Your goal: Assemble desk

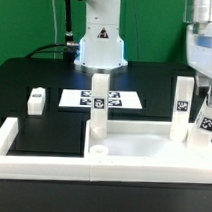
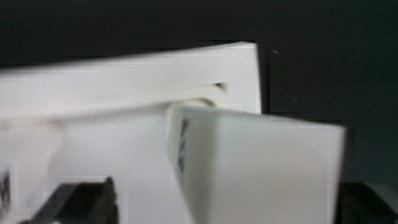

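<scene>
Leg-fitting step, about halfway by my read. Nearest is the border wall (image 1: pixel 51 170), with the tabletop (image 1: pixel 142 148) sitting rim up inside its corner on the exterior view's right. In the tabletop there's an open socket (image 1: pixel 99 151) at the near corner, the first leg (image 1: pixel 98 104) upright behind it, and the second leg (image 1: pixel 180 105) upright toward the exterior view's right. The third leg (image 1: pixel 206 124) leans just beside that, under the gripper (image 1: pixel 206 95). The claw is apart; wrist view is all white plastic. The fourth leg (image 1: pixel 35 99) lies loose, well apart, with the marker board (image 1: pixel 74 97) further back. Next calls for checking the third leg is seated, then fetching the loose one for the open socket.
</scene>
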`<state>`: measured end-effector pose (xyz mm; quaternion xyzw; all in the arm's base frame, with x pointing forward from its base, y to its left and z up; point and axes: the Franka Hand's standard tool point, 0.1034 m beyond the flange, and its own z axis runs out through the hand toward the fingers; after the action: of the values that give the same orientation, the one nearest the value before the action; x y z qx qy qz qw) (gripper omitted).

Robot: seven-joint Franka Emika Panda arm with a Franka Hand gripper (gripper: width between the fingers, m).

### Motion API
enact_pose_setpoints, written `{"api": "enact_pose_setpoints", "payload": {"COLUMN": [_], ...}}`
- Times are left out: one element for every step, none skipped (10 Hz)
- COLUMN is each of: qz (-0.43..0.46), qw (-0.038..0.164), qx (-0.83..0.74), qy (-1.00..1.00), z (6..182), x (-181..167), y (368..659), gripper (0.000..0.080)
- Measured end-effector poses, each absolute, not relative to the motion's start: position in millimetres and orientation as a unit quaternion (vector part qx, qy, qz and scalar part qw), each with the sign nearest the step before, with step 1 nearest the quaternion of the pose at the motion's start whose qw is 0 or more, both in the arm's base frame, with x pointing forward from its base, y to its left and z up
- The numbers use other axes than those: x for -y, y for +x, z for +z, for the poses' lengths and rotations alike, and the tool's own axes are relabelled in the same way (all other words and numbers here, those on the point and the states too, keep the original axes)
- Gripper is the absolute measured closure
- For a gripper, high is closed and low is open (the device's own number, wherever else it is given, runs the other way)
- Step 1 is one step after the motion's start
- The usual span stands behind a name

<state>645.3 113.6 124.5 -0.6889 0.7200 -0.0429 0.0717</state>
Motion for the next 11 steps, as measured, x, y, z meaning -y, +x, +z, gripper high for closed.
{"api": "enact_pose_setpoints", "payload": {"qz": [-0.051,-0.051,-0.056,-0.057,-0.058,-0.060,-0.068,-0.068,-0.069,-0.077,-0.084], "qw": [0.066,0.061,0.058,0.056,0.047,0.030,0.019,0.012,0.007,0.007,0.005], "qx": [-0.653,-0.620,-0.573,-0.561,-0.505,-0.423,-0.369,-0.332,-0.296,-0.271,-0.254], "qy": [-0.753,-0.781,-0.816,-0.824,-0.860,-0.904,-0.927,-0.941,-0.953,-0.959,-0.964], "z": [124.1,122.3,122.4,122.3,123.7,132.8,135.1,134.7,134.7,134.0,129.8], "x": [-112.4,-116.9,-115.2,-114.2,-114.0,-116.2,-118.8,-121.0,-121.9,-121.8,-126.0], "y": [644.7,641.9,642.5,642.7,643.2,651.1,656.4,656.1,656.0,657.3,655.1], "gripper": [0.0204,0.0159,0.0152,0.0152,0.0152,0.0150,0.0150,0.0150,0.0150,0.0150,0.0150]}}
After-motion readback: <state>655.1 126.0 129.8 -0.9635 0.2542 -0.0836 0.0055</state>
